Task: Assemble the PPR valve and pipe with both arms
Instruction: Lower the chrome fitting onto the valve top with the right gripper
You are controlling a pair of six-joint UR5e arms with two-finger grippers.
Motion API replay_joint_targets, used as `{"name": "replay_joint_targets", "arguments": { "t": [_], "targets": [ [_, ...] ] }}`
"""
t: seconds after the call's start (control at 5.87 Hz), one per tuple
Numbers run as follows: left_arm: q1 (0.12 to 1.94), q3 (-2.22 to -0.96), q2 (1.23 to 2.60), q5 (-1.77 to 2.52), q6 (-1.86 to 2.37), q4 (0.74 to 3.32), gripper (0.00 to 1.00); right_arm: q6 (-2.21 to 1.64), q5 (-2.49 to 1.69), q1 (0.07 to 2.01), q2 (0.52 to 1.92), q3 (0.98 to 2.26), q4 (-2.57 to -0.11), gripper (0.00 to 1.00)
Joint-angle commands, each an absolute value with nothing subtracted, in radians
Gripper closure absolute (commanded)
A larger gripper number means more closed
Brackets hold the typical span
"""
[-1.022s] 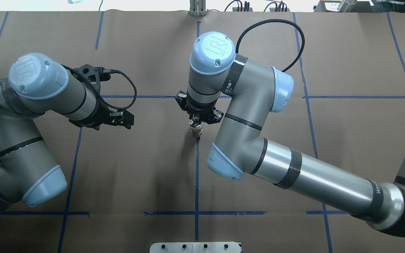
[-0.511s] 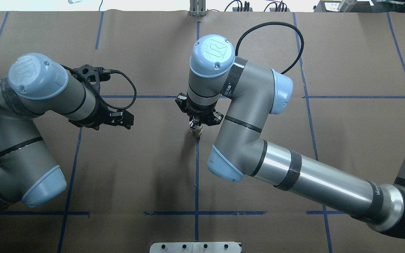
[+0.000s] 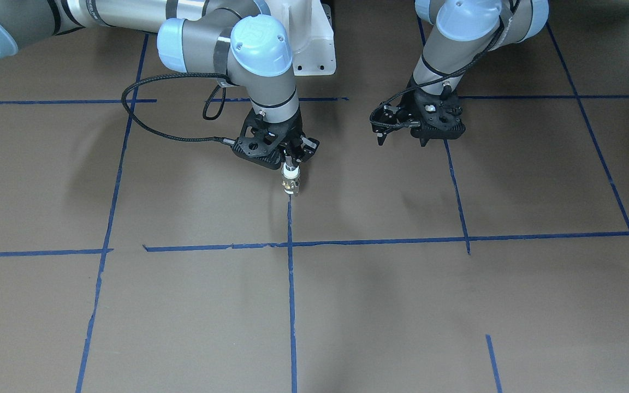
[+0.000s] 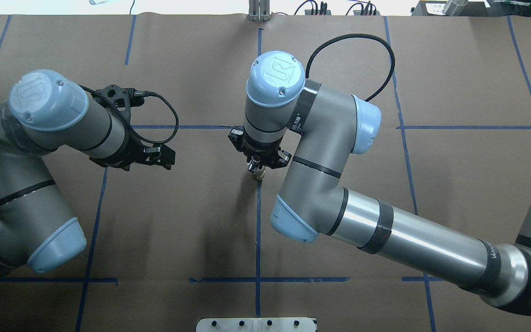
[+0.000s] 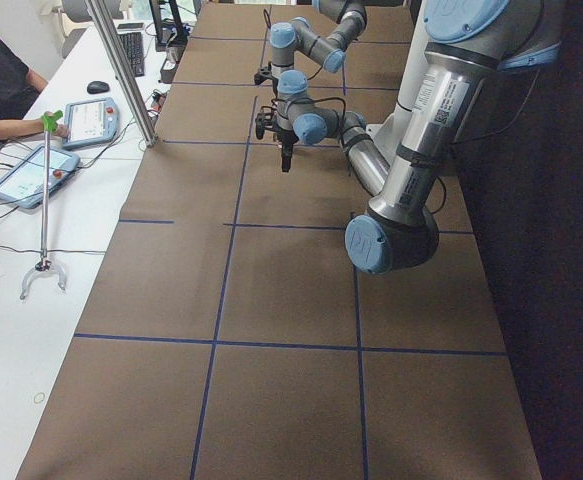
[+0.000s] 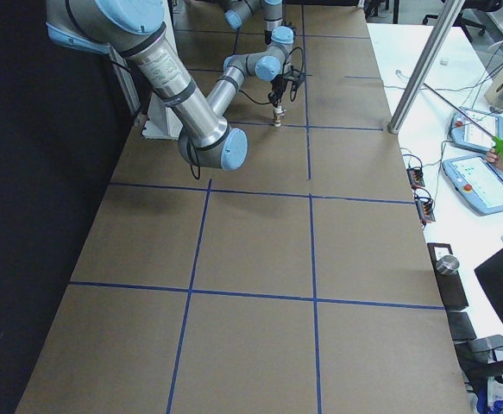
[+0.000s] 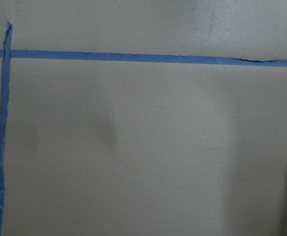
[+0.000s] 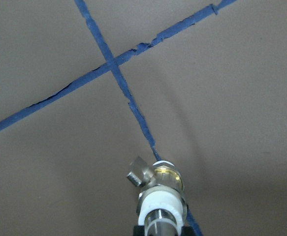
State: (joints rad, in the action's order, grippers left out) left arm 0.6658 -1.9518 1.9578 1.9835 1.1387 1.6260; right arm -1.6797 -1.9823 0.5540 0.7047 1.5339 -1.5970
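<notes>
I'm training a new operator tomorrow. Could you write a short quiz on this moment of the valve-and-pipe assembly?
1. Which arm holds the PPR valve? A) left B) right C) neither
2. True or false: the left gripper has its jaws closed on the pipe.
3. Fill in: the valve stands on a ___ tape line.

Key
1. B: it stands on the table, held in the right gripper.
2. False: the left jaws stand apart and empty. The pipe sits at the valve's white end, under the right gripper.
3. Blue.
</notes>
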Motion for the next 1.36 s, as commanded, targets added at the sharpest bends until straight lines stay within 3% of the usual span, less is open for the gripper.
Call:
{"name": "replay_joint_targets", "arguments": {
  "t": [0.0,0.17,0.34,0.51,0.68,1.02,1.19],
  "targets": [
    [0.666,-1.954,1.954,1.982,1.14,1.626,0.01,-1.68,-1.982,0.552,0.704,1.529,-1.597,0.98],
    [0.666,-1.954,1.954,1.982,1.141,1.626,0.01,-1.678,-1.983,0.552,0.706,1.529,-1.597,0.95],
    [0.666,-1.956,1.953,1.982,1.141,1.626,0.01,-1.677,-1.982,0.552,0.706,1.528,-1.595,0.76],
    [0.666,-1.956,1.953,1.982,1.141,1.626,0.01,-1.677,-1.982,0.554,0.706,1.528,-1.595,0.34],
    [0.666,-1.954,1.953,1.982,1.141,1.628,0.01,-1.677,-1.982,0.554,0.706,1.528,-1.597,0.26],
    [0.666,-1.956,1.953,1.982,1.141,1.626,0.01,-1.677,-1.982,0.554,0.706,1.528,-1.597,0.24],
    [0.666,-1.956,1.953,1.982,1.143,1.626,0.01,-1.678,-1.982,0.554,0.706,1.537,-1.595,0.04]
  ]
}}
